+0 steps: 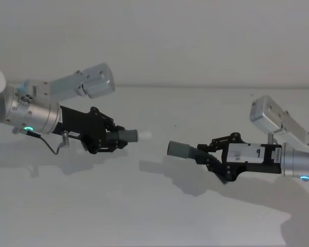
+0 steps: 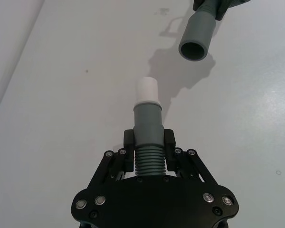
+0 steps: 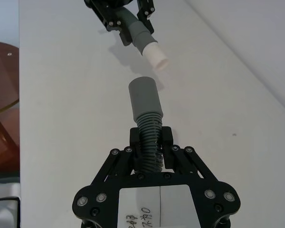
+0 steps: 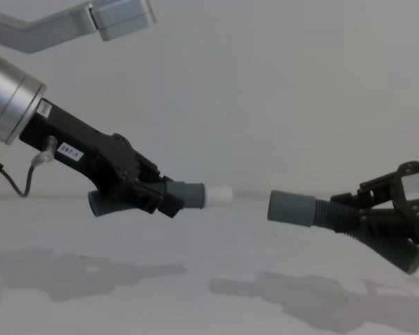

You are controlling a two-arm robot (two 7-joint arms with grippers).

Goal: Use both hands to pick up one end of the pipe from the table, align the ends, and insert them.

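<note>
Both hose pieces are off the plain matte white table and held in the air above its middle, so the step in hand looks like aligning the ends before insertion. The left black two-finger gripper is clamped on the ribbed part of its dark grey corrugated hose piece, just behind the smooth grey cuff with the short white tip, which points toward the right side of the table. The right black two-finger gripper is closed the same way on the ribs of the second dark grey ribbed hose piece, whose open hollow cuff faces the white tip. The two ends are near but apart, and in both wrist views they sit off-axis. Next, the cuff axes probably need lining up, then a straight push together. No containers are present.
</note>
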